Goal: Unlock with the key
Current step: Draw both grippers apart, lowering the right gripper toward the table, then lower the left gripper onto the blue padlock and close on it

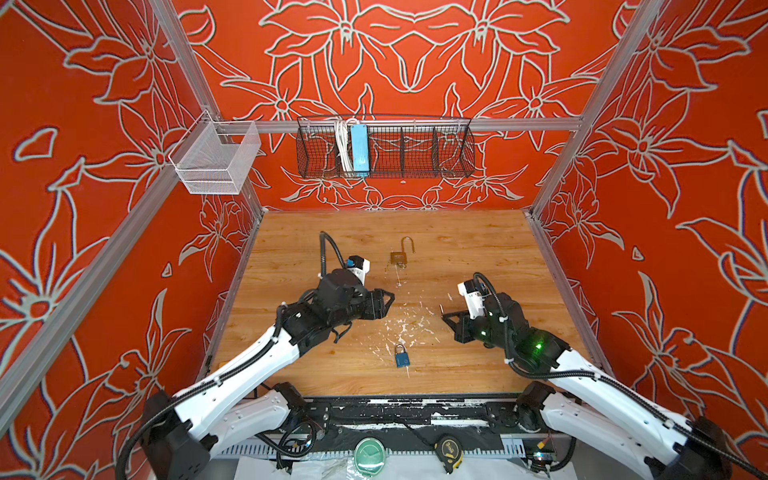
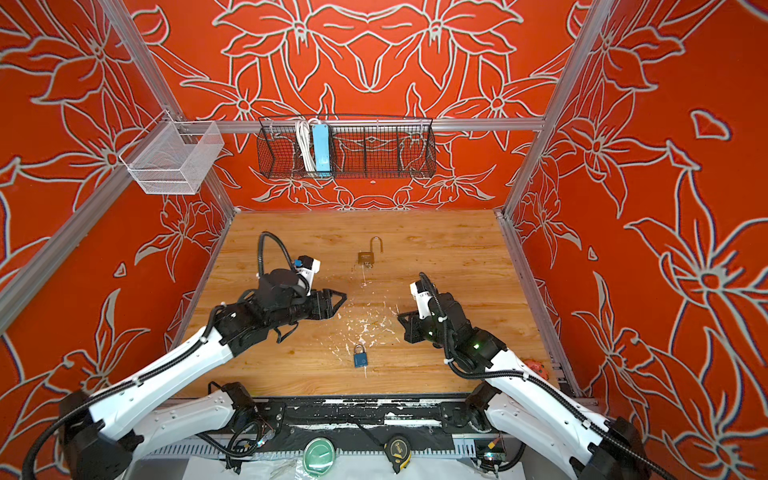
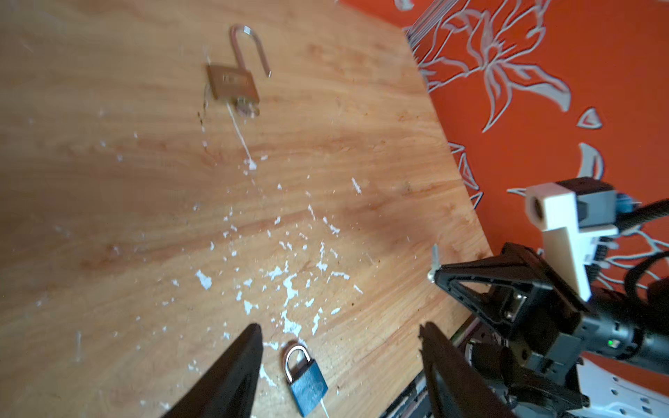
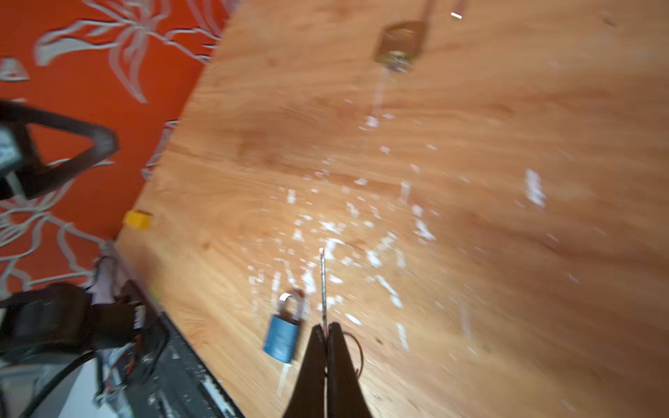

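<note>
The right tool (image 4: 325, 327) is pinching a thin metal key (image 4: 322, 282) between jaws that are pressing fully together, with the blade sticking out past the tips and pointing toward the back of the table. The left tool's fingers (image 3: 253, 336) are standing wide apart and gripping nothing, and it is hovering above the table (image 1: 478, 249). The blue padlock (image 1: 401, 357), its shackle closed, is lying flat on the table between the two tools. It is sitting nearer the robot than either tip, to the left of the right tool, and it is not touching the key. The brass padlock (image 1: 399, 258) is lying beyond the left tool's tip, farther from the robot and well apart from the right tool. Its shackle is swinging open to one side, and a small silvery piece is showing at its base, too blurred to identify. White flecks (image 1: 405, 326) are scattering across the table between both tools. Counting up: two tools, two padlocks, and one key in the right tool's grip.
</note>
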`<action>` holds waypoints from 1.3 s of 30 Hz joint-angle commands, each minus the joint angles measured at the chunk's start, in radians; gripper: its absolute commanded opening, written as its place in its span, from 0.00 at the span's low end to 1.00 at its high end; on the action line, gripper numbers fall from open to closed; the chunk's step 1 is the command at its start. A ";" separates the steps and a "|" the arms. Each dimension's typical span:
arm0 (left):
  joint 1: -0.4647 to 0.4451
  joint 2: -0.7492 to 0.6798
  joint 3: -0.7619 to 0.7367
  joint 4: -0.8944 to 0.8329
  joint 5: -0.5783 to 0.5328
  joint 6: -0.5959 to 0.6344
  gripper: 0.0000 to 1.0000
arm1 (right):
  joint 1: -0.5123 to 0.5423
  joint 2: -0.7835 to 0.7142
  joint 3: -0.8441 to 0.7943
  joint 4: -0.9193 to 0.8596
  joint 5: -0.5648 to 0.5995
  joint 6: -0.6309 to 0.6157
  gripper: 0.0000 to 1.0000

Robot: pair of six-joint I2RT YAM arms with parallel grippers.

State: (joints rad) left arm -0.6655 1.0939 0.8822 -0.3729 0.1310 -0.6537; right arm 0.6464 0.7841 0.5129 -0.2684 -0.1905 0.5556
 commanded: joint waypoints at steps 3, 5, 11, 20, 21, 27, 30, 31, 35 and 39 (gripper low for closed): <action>-0.142 0.241 0.135 -0.376 -0.062 -0.183 0.65 | -0.007 -0.024 0.017 -0.238 0.039 0.052 0.00; -0.191 0.315 0.169 -0.420 -0.087 -0.252 0.65 | -0.006 -0.022 -0.005 -0.248 -0.007 0.061 0.00; -0.272 0.415 0.159 -0.364 -0.149 -0.427 0.62 | -0.007 -0.130 -0.116 -0.206 -0.082 0.082 0.00; -0.345 0.608 0.275 -0.417 -0.156 -0.498 0.61 | -0.007 -0.180 -0.140 -0.238 -0.168 0.004 0.00; -0.354 0.623 0.283 -0.429 -0.159 -0.511 0.61 | -0.007 -0.184 -0.140 -0.247 -0.164 -0.006 0.00; -0.365 0.674 0.289 -0.414 -0.154 -0.550 0.61 | -0.006 -0.213 -0.165 -0.223 -0.182 -0.013 0.00; -0.367 0.693 0.299 -0.426 -0.150 -0.558 0.60 | -0.007 -0.205 -0.166 -0.216 -0.207 -0.020 0.00; -0.368 0.698 0.299 -0.425 -0.149 -0.560 0.60 | -0.007 -0.204 -0.170 -0.212 -0.211 -0.021 0.00; -0.368 0.715 0.297 -0.414 -0.144 -0.570 0.58 | -0.007 -0.204 -0.177 -0.201 -0.214 -0.024 0.00; -0.370 0.724 0.288 -0.409 -0.137 -0.596 0.54 | -0.007 -0.206 -0.178 -0.200 -0.215 -0.025 0.00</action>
State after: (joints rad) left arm -1.0290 1.8038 1.1652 -0.7551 0.0021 -1.2129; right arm 0.6426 0.5823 0.3492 -0.4850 -0.3904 0.5480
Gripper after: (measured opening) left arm 0.544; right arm 0.050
